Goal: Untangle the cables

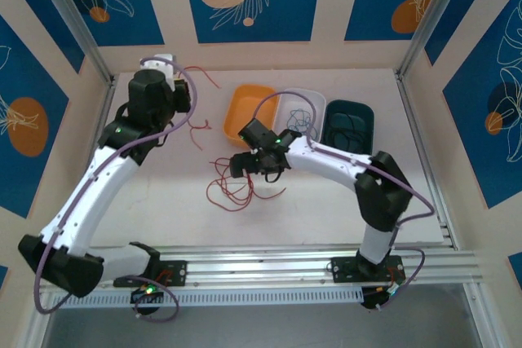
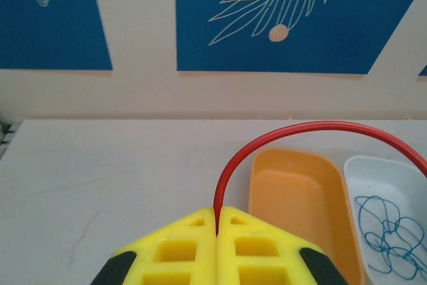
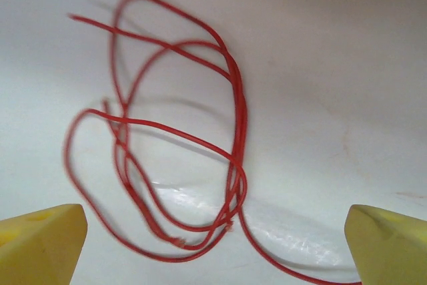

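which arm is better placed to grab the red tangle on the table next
Right. The right gripper hangs open over the red tangle, a finger on each side. The left gripper is shut on a red strand.

No legible text, label, brand, number or sign on any visible surface.

Tabletop [image 3: 373, 85] smooth, white w/ slight sheen – red cables [image 3: 237, 118] thin, glossy plastic sheath. Orange bin [image 2: 293, 195], left claw [image 2: 217, 215] – matt plastic.
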You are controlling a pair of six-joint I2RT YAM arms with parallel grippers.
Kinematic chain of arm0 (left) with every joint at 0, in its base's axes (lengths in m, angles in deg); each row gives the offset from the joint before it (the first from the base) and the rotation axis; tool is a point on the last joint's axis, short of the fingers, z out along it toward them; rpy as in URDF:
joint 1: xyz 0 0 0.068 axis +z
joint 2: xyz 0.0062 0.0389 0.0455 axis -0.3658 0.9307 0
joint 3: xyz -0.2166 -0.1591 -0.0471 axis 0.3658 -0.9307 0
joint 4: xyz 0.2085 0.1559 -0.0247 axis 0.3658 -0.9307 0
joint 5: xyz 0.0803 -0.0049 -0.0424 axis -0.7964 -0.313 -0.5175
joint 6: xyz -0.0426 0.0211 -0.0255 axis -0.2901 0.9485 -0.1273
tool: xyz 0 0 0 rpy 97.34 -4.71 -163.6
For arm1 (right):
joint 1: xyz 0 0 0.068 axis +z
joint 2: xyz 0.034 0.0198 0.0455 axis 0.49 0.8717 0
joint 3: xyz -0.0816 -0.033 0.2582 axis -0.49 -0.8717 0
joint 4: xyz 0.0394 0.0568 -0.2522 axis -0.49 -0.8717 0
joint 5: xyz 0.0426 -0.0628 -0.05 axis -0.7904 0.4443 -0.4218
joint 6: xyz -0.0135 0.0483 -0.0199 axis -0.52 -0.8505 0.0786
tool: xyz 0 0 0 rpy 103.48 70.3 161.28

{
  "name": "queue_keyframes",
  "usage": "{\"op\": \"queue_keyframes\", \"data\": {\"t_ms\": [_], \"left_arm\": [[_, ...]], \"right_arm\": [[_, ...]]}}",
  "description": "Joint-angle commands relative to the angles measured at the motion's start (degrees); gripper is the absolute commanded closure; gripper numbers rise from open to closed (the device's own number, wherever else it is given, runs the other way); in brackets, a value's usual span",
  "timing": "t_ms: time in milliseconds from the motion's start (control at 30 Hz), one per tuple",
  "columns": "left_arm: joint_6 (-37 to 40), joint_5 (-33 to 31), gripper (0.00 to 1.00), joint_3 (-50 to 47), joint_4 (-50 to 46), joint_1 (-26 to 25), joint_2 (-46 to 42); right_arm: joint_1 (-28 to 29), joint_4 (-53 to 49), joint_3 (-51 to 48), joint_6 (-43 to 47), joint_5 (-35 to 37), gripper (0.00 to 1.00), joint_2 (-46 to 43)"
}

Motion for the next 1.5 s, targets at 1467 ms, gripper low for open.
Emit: {"op": "queue_keyframes", "data": {"t_ms": [1467], "left_arm": [[-14.4, 3.8, 1.00, 18.8, 2.3, -6.3, 47.3]], "right_arm": [[-8.1, -12.2, -3.1, -3.9, 20.2, 0.01, -23.5]]}}
